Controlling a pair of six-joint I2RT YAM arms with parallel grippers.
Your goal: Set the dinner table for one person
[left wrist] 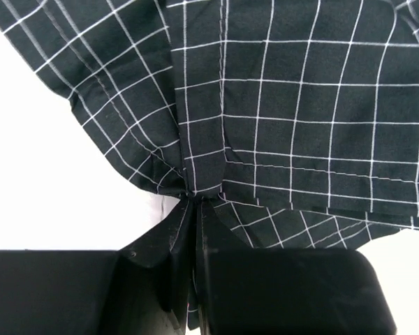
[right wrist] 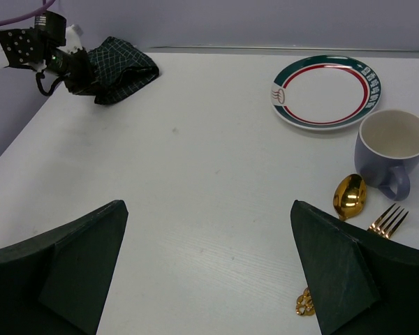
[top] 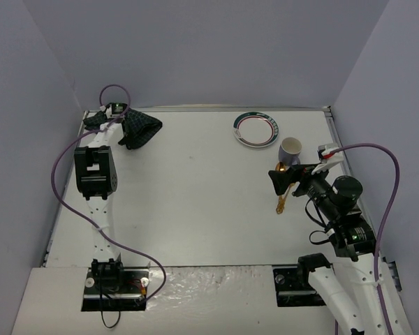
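The white dinner table [top: 195, 202] fills the top view. A dark green checked cloth [top: 136, 130] lies crumpled at its far left corner; my left gripper [top: 110, 117] is shut on a fold of it [left wrist: 195, 188]. A white plate [top: 255, 129] with a green and red rim sits at the far right, a lavender mug [top: 290, 149] beside it. A gold spoon [right wrist: 350, 195] and gold fork [right wrist: 386, 220] lie near the mug. My right gripper [top: 278, 179] is open and empty just above the table, left of the cutlery.
Purple cables loop from both arms. Grey walls close in the table on three sides. The thin metal rim [top: 329, 112] runs along the table's far and right edges. The cloth also shows far off in the right wrist view [right wrist: 122, 70].
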